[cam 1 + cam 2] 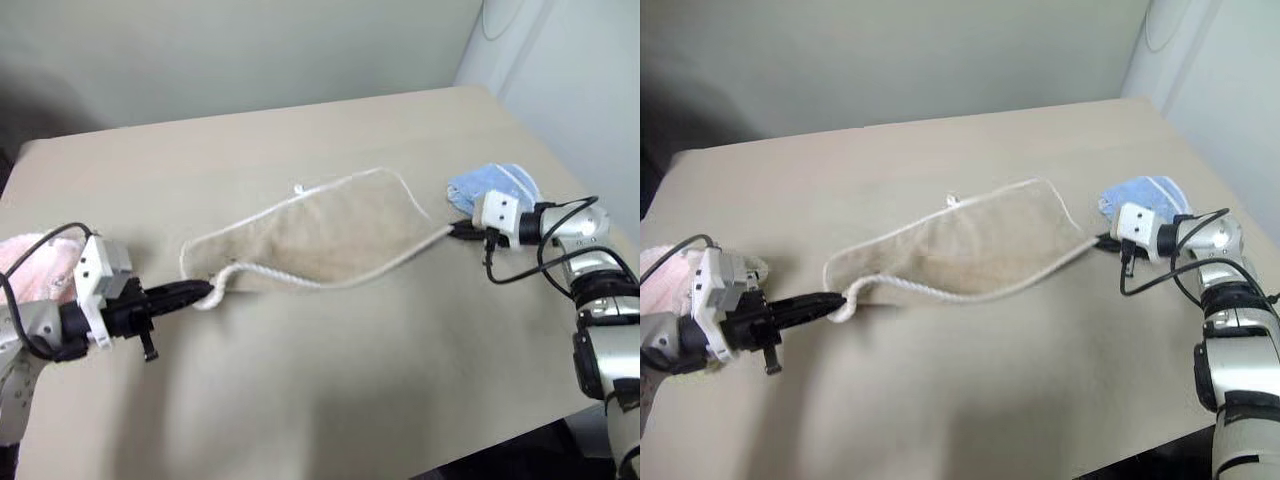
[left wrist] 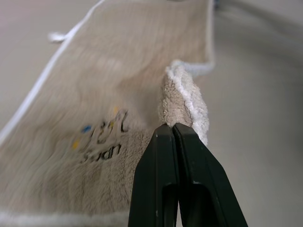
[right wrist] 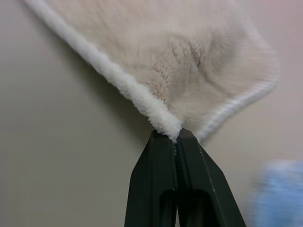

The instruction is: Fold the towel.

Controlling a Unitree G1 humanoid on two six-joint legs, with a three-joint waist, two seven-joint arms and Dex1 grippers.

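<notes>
At my far left a pink fluffy cloth lies at the table edge, just beside my left gripper, whose jaws are clamped tight on a corner of the towel. In the left wrist view the fingers meet with a bunched fold of terry and white edging squeezed between them, and the dark motif with blue and yellow dots sits just beyond. The towel stretches across the middle of the table between my two hands, mostly resting on it, sagging and wrinkled where it isn't pulled taut. I judge it light, soft and limp: it won't hold any shape, so it wants grips at the corners on the corded edge, as I have it now. On the right, my right gripper is closed on the opposite corner. Just behind that hand lies a light blue cloth. I see no containers here.
</notes>
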